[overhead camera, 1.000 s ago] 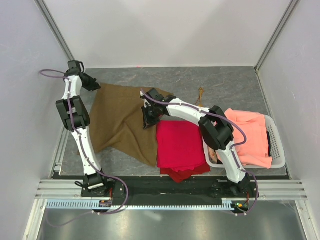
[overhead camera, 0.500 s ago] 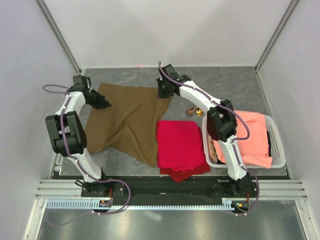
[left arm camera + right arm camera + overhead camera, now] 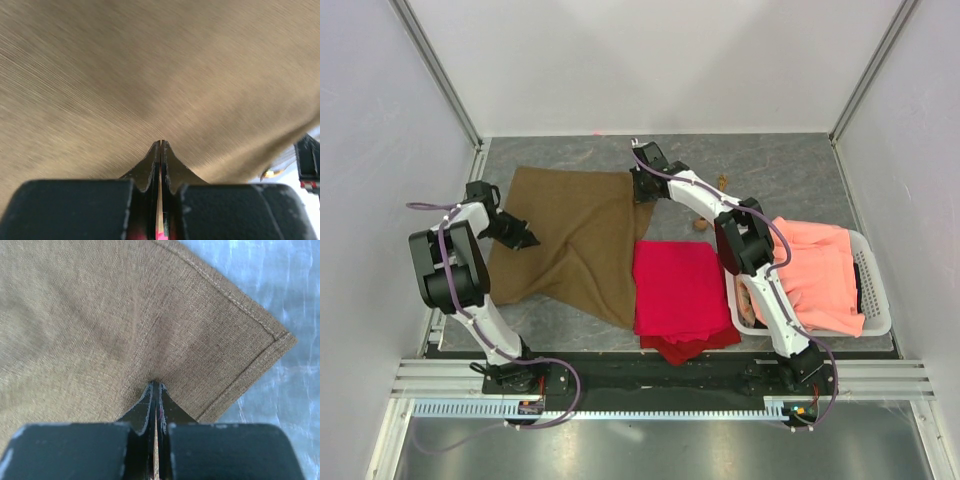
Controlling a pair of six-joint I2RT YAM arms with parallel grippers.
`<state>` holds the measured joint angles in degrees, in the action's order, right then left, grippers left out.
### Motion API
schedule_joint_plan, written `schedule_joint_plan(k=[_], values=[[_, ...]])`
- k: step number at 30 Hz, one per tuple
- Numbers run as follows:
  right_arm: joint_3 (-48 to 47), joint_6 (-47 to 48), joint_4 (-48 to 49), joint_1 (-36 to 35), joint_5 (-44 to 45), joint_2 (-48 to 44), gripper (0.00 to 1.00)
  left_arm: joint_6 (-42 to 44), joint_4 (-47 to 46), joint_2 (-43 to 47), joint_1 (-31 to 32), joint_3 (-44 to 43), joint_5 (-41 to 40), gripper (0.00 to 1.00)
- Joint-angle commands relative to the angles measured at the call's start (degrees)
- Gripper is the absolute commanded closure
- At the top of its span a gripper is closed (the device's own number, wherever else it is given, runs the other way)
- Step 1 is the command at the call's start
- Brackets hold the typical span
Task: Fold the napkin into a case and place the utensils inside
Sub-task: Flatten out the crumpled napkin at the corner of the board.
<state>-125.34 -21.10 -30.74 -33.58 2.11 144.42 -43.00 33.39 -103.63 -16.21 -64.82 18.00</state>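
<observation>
Napkin (image 3: 570,240): lies spread open on the table (image 3: 800,170), left of the red cloth (image 3: 680,290) and reaching farther back than it; tapers at its near end to a corner just beside the red cloth's left edge. Shows a long crease across the middle and a stitched hem at the far right corner in the right wrist view (image 3: 100,315). Fills almost the whole left wrist view (image 3: 150,65), motion-blurred.

Right gripper (image 3: 642,190): sits beyond the red cloth's far left corner, jaws pressed together on the napkin's far right corner, fabric puckering at the tips (image 3: 155,384).

Left gripper (image 3: 525,240): sits well left of the red cloth, at the napkin's left edge, jaws together with nothing pinched between them (image 3: 160,143).

Utensils (image 3: 701,224): show only as small gold glints beyond the red cloth's far right corner, largely hidden by the right arm.

Salmon-orange cloth (image 3: 820,270): drapes over a white basket (image 3: 880,300), just right of the red cloth.
</observation>
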Motion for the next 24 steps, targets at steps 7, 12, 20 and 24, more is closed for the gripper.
schedule_joint_plan(k=[7,12,20,24], values=[[-13.3,1.1,4.4,0.2,-0.3,10.5,1.0,4.7,6.0,-15.6,-6.6,-16.2,-3.9,0.96],[-18.6,-1.0,6.5,0.2,-1.4,10.2,0.94,7.1,9.2,-15.1,-6.8,-23.5,-4.0,0.95],[-15.6,-8.1,-0.5,-2.2,-6.0,-2.5,0.77,6.0,10.9,3.7,-7.1,-9.3,-3.7,0.87],[-4.7,-6.3,-5.8,-5.2,-7.9,-12.1,0.66,6.0,10.9,13.1,-7.1,-0.9,-2.1,0.85]])
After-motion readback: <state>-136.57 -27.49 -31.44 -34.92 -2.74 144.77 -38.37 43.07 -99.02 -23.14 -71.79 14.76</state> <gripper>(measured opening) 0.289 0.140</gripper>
